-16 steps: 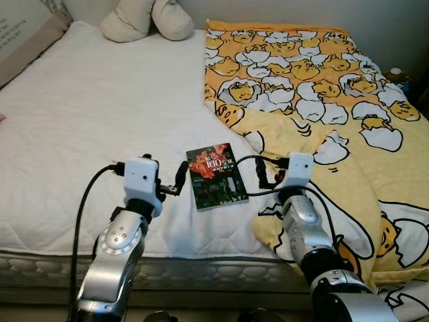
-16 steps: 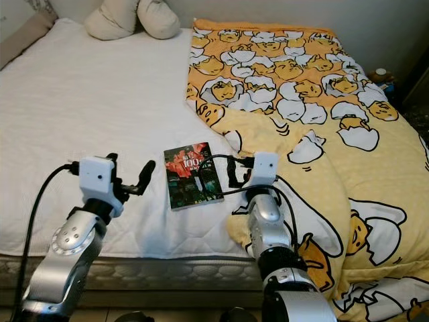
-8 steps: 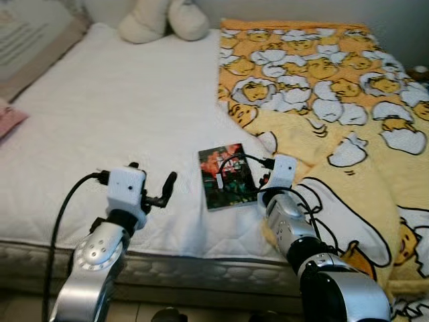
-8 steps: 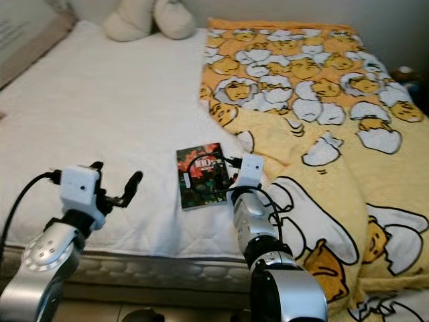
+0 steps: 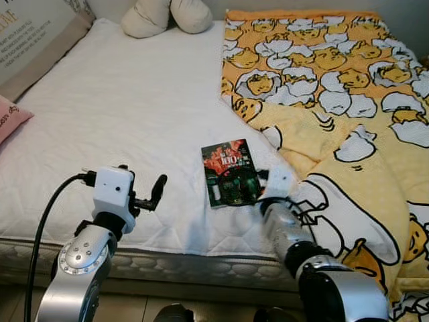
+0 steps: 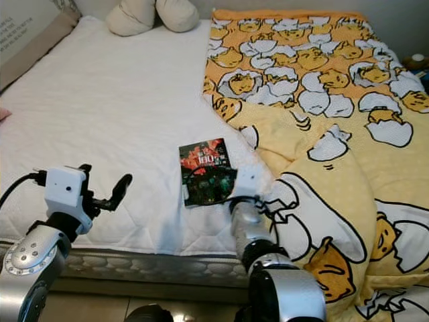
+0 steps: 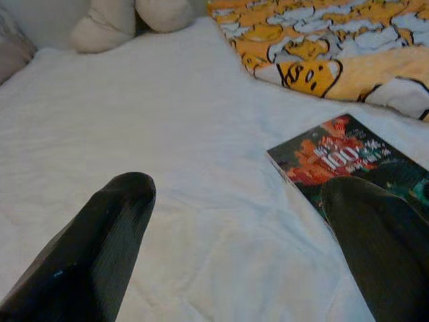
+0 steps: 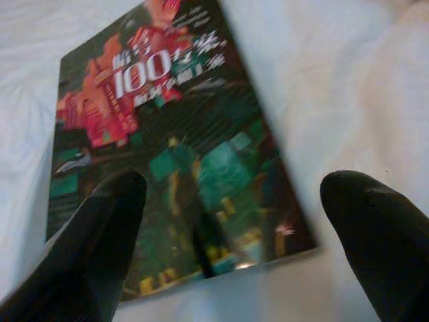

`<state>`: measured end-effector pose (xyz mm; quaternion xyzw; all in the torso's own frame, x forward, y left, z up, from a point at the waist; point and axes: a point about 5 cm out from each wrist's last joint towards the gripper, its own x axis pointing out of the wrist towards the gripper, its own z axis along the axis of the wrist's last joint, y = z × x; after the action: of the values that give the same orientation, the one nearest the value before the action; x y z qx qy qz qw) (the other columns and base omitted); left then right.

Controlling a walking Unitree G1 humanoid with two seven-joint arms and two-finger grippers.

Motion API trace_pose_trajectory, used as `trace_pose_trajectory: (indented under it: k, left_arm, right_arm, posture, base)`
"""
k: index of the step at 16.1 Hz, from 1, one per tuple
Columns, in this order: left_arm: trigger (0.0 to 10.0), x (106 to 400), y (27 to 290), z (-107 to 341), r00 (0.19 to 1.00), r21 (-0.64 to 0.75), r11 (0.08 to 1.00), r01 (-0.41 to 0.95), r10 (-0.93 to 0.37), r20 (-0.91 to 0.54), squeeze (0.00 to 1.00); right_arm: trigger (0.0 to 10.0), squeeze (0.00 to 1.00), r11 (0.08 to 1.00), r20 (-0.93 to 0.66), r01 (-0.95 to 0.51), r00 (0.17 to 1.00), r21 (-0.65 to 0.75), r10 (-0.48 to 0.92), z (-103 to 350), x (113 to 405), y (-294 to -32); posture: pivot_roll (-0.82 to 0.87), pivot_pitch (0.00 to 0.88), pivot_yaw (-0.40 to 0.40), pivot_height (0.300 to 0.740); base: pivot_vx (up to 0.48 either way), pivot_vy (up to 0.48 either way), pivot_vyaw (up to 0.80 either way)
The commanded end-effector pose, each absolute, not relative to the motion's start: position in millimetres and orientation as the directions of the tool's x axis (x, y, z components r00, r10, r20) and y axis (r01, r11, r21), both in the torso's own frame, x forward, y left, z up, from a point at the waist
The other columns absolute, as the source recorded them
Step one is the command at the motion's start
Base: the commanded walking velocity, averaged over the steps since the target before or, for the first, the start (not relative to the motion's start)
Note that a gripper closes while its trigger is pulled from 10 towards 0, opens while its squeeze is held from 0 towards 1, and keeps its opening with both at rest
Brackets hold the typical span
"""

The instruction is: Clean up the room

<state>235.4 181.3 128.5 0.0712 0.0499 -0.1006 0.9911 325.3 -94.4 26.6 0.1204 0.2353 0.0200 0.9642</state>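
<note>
A dark paperback book with a red and green cover and "100" on it lies flat on the white mattress, beside the edge of the yellow duvet. My right gripper is open and low over the book's near end, one finger above the cover and the other finger past the book's side over the sheet. My left gripper is open and hovers above bare sheet to the left of the book, a hand's width away from it.
A yellow duvet printed with egg characters covers the bed's right half. Two cream cushions lie at the far end. A pink pillow and a lettered cushion are at the left. The mattress's front edge is just below my arms.
The camera has shifted. My right gripper has moved left and down from beside the book onto its near end. The left gripper stays open, now farther left of the book.
</note>
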Motion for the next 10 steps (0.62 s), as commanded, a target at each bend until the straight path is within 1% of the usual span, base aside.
trace_pose_trajectory:
  k: [1, 3, 5, 7, 10]
  left_arm:
    - [10.0, 234.9, 180.2, 133.9, 0.973, 0.141, 0.965, 0.221, -0.207, -0.105, 0.00]
    - [10.0, 234.6, 182.1, 133.9, 0.972, 0.143, 0.964, 0.222, -0.207, -0.113, 0.00]
    - [10.0, 234.2, 183.5, 134.5, 0.971, 0.146, 0.964, 0.221, -0.205, -0.120, 0.00]
    - [10.0, 234.1, 183.6, 134.8, 0.971, 0.148, 0.964, 0.222, -0.205, -0.125, 0.00]
    - [10.0, 233.2, 183.6, 135.5, 0.969, 0.149, 0.962, 0.227, -0.208, -0.132, 0.00]
  right_arm:
    - [10.0, 0.00, 0.971, -0.449, 0.012, 0.888, 0.237, 0.099, 31.9, 329.7, -89.9]
    - [10.0, 0.00, 0.982, -0.466, 0.009, 0.881, 0.188, 0.081, 29.4, 327.9, -89.9]
    - [10.0, 0.00, 0.984, -0.497, 0.005, 0.864, 0.176, 0.085, 23.5, 323.0, -87.2]
    - [10.0, 0.00, 0.977, -0.523, 0.019, 0.847, 0.210, 0.096, 18.9, 318.9, -83.3]
    - [10.0, 0.00, 0.949, -0.566, 0.091, 0.818, 0.301, 0.101, 11.2, 312.4, -81.3]
  posture:
    - [0.27, 0.102, 0.099, 0.727]
    - [0.27, 0.106, 0.103, 0.727]
    - [0.27, 0.111, 0.107, 0.727]
    - [0.27, 0.114, 0.110, 0.727]
    - [0.28, 0.121, 0.115, 0.727]
  base:
    - [0.000, 0.000, 0.00]
    - [0.000, 0.000, 0.00]
    - [0.000, 0.000, 0.00]
    - [0.000, 0.000, 0.00]
    - [0.000, 0.000, 0.00]
